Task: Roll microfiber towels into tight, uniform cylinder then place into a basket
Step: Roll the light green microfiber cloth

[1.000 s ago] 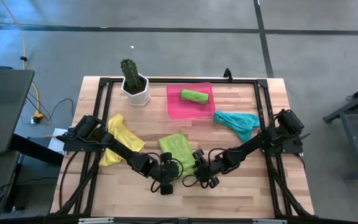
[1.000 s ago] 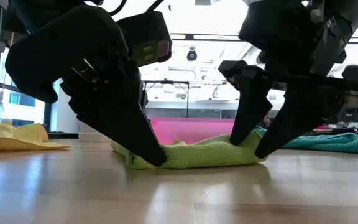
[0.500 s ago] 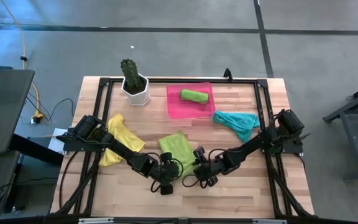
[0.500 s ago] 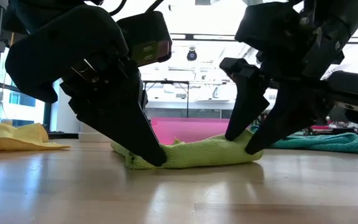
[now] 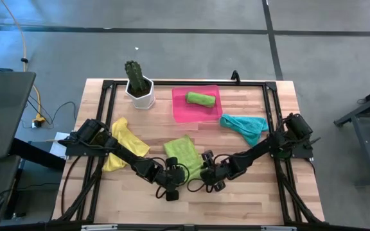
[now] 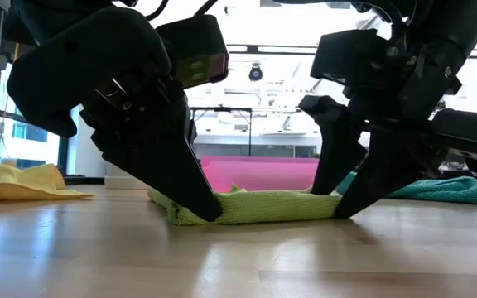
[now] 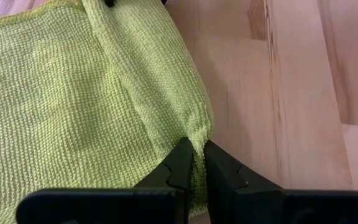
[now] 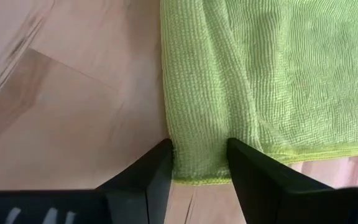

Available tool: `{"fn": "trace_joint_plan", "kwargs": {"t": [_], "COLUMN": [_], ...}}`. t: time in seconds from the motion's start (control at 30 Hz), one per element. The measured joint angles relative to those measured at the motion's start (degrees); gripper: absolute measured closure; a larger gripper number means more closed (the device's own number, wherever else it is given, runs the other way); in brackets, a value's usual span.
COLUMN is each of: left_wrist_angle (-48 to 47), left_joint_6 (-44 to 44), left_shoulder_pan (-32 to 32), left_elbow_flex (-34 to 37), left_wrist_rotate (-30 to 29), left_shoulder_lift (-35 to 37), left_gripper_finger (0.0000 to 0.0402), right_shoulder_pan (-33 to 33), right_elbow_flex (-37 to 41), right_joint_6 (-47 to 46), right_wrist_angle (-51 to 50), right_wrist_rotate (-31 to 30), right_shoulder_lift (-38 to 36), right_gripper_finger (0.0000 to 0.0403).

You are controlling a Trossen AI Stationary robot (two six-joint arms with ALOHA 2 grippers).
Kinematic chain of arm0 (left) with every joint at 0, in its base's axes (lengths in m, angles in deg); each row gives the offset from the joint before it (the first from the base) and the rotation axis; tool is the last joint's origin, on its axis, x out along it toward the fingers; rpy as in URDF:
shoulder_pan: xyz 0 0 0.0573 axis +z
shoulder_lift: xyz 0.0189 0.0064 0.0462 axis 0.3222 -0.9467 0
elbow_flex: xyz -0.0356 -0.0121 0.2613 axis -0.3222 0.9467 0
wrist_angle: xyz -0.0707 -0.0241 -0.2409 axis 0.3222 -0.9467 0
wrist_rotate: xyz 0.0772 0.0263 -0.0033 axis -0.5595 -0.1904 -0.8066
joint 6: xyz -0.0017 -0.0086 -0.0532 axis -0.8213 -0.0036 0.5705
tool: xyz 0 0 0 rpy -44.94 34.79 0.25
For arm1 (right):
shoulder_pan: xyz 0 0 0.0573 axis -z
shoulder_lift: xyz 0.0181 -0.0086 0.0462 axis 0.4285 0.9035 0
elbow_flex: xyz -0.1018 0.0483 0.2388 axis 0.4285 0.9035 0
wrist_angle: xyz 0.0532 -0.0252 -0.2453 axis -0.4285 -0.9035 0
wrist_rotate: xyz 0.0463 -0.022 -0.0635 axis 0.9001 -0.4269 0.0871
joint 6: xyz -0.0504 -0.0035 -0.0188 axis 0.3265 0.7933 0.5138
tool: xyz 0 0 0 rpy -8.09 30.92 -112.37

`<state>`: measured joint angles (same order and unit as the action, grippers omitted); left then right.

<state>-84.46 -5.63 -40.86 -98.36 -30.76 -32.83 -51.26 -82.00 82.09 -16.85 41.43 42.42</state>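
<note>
While both arms are bent low over the front of the table, the scene is set out as follows

Flat lime towel: spread on the wooden table near its front edge, between the two grippers; its near hem is doubled into a low fold, seen from the low view as a flat ridge

Left gripper: fingers pressed together on the near left corner of the flat lime towel; in the left wrist view a thin pinch of cloth is clamped between the two tips

Right gripper: fingers set apart, straddling the near right corner of the same towel; both tips are planted at the folded hem, though whether the cloth is truly squeezed is not clearly shown

Rolled lime towel: laid as a short cylinder inside the pink basket

Pink basket: placed at the back of the table, just beside the white pot with the cactus

Yellow towel: left crumpled on the left side, partly covered by the left arm

Teal towel: left loose on the right side, near the basket's front right corner
</note>
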Motion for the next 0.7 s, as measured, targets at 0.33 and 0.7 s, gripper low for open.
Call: {"fn": "trace_joint_plan", "kwargs": {"t": [0.33, 0.7], "left_wrist_angle": [2.91, 5.74], "left_joint_6": [0.08, 8.24], "left_shoulder_pan": [0.00, -0.02], "left_elbow_flex": [0.02, 0.02], "left_wrist_rotate": [2.09, 5.24], "left_shoulder_lift": [-0.17, -0.27], "left_gripper_finger": [0.0382, 0.0382], "right_shoulder_pan": [1.05, 5.36], "right_elbow_flex": [0.08, 0.13], "right_joint_6": [-3.98, -12.92], "right_wrist_angle": [-0.63, 0.37], "right_wrist_rotate": [5.98, 27.22], "right_shoulder_lift": [0.15, 0.14], "right_gripper_finger": [0.0391, 0.0400]}}
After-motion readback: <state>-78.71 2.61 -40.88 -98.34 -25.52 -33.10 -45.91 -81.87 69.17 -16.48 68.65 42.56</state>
